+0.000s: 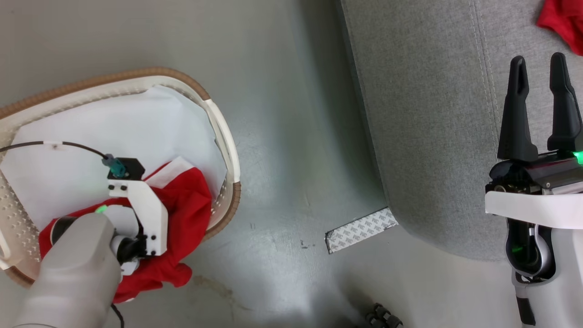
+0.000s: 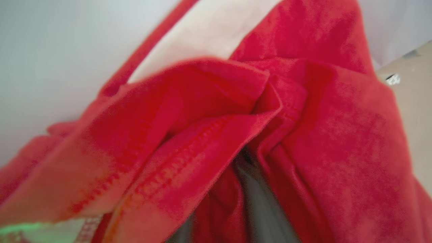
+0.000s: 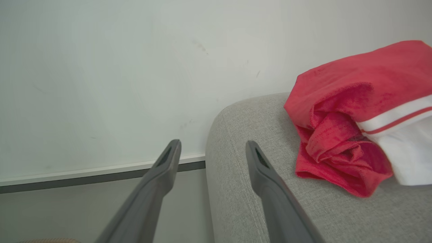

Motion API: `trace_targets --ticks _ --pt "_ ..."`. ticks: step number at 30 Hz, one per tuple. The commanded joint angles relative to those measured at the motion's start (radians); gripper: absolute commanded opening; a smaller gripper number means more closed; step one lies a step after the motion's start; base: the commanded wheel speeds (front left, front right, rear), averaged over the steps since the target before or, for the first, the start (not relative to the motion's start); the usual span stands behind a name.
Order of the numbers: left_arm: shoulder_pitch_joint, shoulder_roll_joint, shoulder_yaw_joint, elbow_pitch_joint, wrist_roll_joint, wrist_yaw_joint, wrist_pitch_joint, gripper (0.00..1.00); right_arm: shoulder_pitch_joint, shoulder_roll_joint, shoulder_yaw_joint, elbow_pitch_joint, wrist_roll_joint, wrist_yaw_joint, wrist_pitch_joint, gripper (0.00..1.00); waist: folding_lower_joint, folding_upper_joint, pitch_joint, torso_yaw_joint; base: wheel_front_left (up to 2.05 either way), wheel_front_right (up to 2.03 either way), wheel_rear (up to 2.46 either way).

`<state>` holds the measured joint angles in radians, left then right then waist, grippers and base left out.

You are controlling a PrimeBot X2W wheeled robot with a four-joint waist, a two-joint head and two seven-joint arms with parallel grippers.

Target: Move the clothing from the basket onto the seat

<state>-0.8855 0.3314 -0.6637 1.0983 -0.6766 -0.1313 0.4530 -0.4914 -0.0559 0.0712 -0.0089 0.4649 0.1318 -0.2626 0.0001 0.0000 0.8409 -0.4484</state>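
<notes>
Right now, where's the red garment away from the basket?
The garment lies on the grey sofa, top right in the head view, beyond the right end effector.

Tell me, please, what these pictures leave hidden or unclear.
1. Left gripper: in head view, forearm and red garment hide its fingers; left wrist view is blurred.
2. Garment on sofa: cut by right wrist view's right edge.
3. Basket: cut by head view's left edge.

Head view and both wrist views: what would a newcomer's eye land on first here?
The bright red garment spilling over the near rim of the cream basket at lower left, with the left forearm reaching into it. Next, a second red piece with white trim lying on the grey sofa, and the right end effector hanging open above the sofa.
</notes>
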Motion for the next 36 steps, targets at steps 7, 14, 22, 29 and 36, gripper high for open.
trace_targets --ticks 7,14,22,29,36 --pt "0.006 0.001 -0.029 -0.028 -0.06 0.002 -0.059 0.0 -0.016 0.005 -0.016 0.014 -0.022 -0.002 -0.003 1.0 -0.0001 0.0 -0.05 0.025 0.0 0.0 0.0" --pt "0.039 -0.021 -0.058 -0.043 -0.1 0.002 -0.12 0.0 0.007 -0.007 -0.03 0.028 -0.033 -0.002 -0.003 1.0 -0.0001 0.0 -0.138 0.056 0.0 0.0 0.0" --pt "0.107 -0.06 -0.107 -0.091 -0.17 0.002 -0.256 0.0 0.059 -0.053 -0.04 0.053 -0.045 -0.002 -0.003 1.0 -0.0001 0.0 -0.318 0.115 0.0 0.0 0.0" --pt "0.172 -0.083 -0.175 -0.16 -0.221 0.002 -0.386 0.0 0.124 -0.104 -0.05 0.087 -0.043 -0.002 -0.002 1.0 -0.0001 0.0 -0.491 0.185 0.0 0.0 0.0" --pt "0.209 -0.087 -0.231 -0.224 -0.255 0.002 -0.505 0.0 0.191 -0.148 -0.048 0.111 -0.033 -0.002 -0.002 1.0 -0.0001 0.0 -0.627 0.243 0.0 0.0 0.0"
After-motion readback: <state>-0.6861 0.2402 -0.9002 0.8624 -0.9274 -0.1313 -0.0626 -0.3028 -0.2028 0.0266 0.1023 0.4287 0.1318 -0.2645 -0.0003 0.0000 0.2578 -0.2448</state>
